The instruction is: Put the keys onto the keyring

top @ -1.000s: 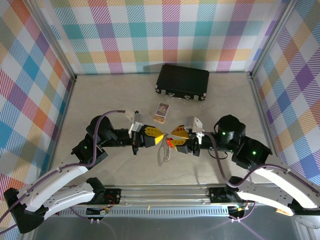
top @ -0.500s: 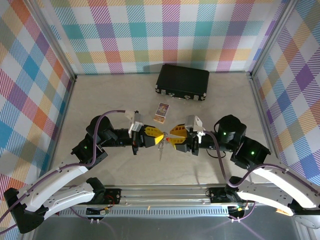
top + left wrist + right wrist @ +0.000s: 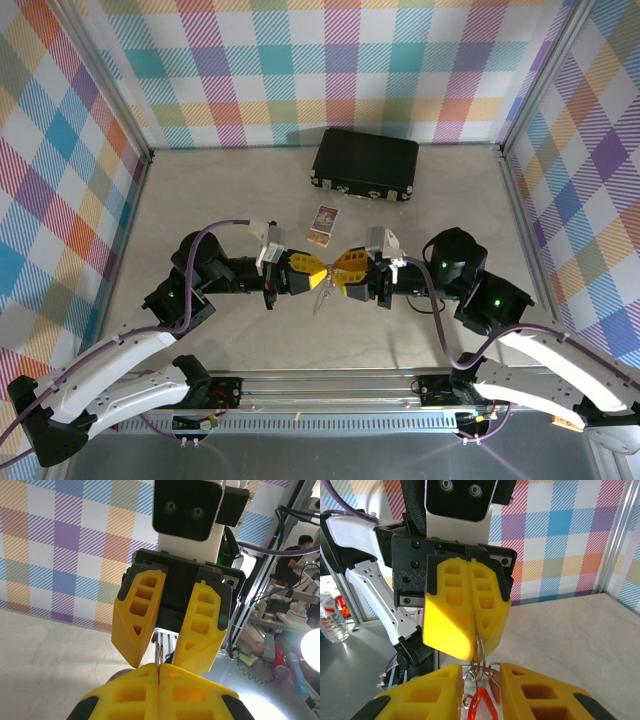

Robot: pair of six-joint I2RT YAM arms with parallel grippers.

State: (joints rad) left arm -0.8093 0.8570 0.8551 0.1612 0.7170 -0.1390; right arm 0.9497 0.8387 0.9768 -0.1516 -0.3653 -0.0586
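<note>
My left gripper (image 3: 471,649) clamps the keyring (image 3: 481,661); my right gripper (image 3: 156,661) straddles the keys (image 3: 480,707), grip unclear. Misaligned closing may drop them

keyring (image 3: 481,661): top hidden inside left gripper (image 3: 476,644) | keys (image 3: 481,707): red tag cut by bottom edge

Leftward slide of the right gripper (image 3: 338,276) over the past second, closing the earlier gap to the left gripper (image 3: 320,272) down to touching yellow tips. Narrower jaws on the right. Red tag of the keys (image 3: 480,707), formerly visible from above, now covered there. Less of the keyring (image 3: 321,297) dangling below.
</note>
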